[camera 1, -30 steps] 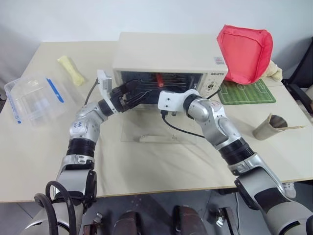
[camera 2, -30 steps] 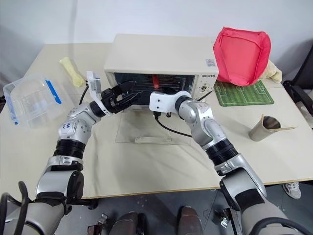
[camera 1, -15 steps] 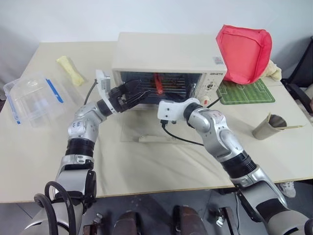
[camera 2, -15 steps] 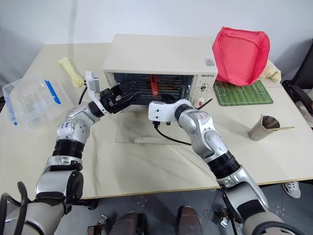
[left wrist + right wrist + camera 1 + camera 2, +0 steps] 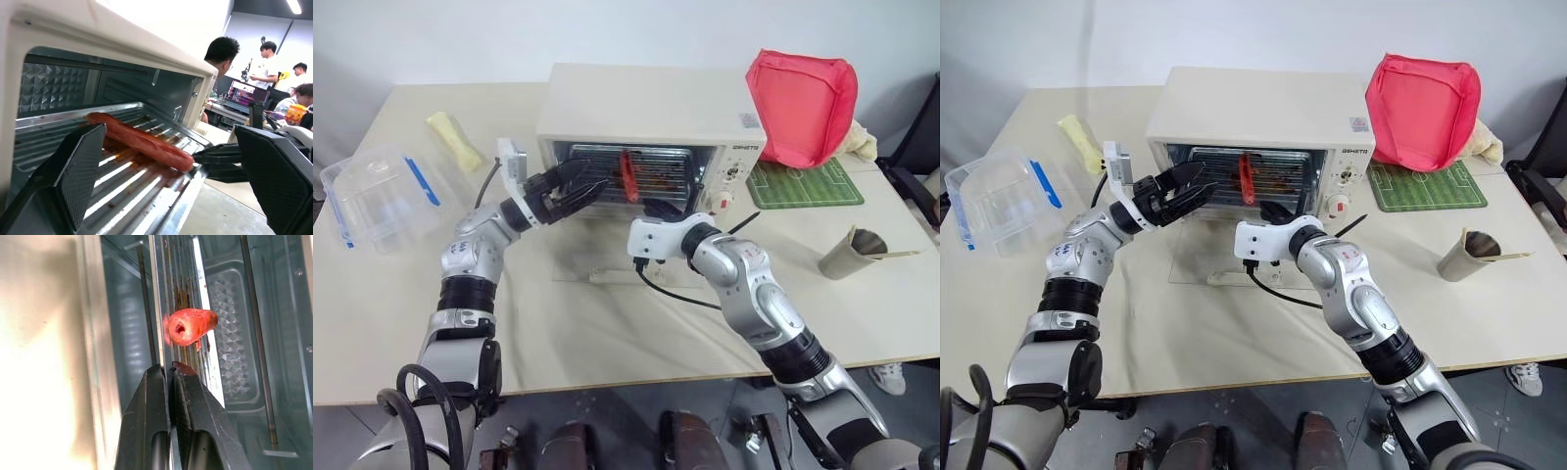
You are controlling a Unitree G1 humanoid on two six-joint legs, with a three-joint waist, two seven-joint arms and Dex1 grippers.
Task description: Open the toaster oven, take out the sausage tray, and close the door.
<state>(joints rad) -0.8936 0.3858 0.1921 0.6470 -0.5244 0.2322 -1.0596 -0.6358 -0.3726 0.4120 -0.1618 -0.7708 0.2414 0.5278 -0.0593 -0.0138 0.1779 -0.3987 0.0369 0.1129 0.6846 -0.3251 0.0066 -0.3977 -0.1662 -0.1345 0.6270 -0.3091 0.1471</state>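
The cream toaster oven (image 5: 646,103) stands at the back of the table, its glass door (image 5: 607,264) folded down flat in front of it. The silver sausage tray (image 5: 597,181) pokes partway out of the opening, with a red sausage (image 5: 628,174) lying on it. My right gripper (image 5: 658,208) is shut on the tray's front rim, seen up close in the right wrist view (image 5: 168,369) just below the sausage's end (image 5: 190,326). My left gripper (image 5: 582,186) is open at the tray's left part, its fingers (image 5: 80,171) on either side of the ridged base.
A clear plastic box with blue clips (image 5: 377,196) and a yellow cloth (image 5: 457,139) lie at the left. A red bag (image 5: 803,93), a green mat (image 5: 806,184) and a metal cup (image 5: 854,253) are at the right. Several people appear beyond the oven in the left wrist view.
My right arm has drawn back toward me with the tray's rim in its gripper, and the tray with the sausage has slid forward out of the oven. The left gripper stayed put.
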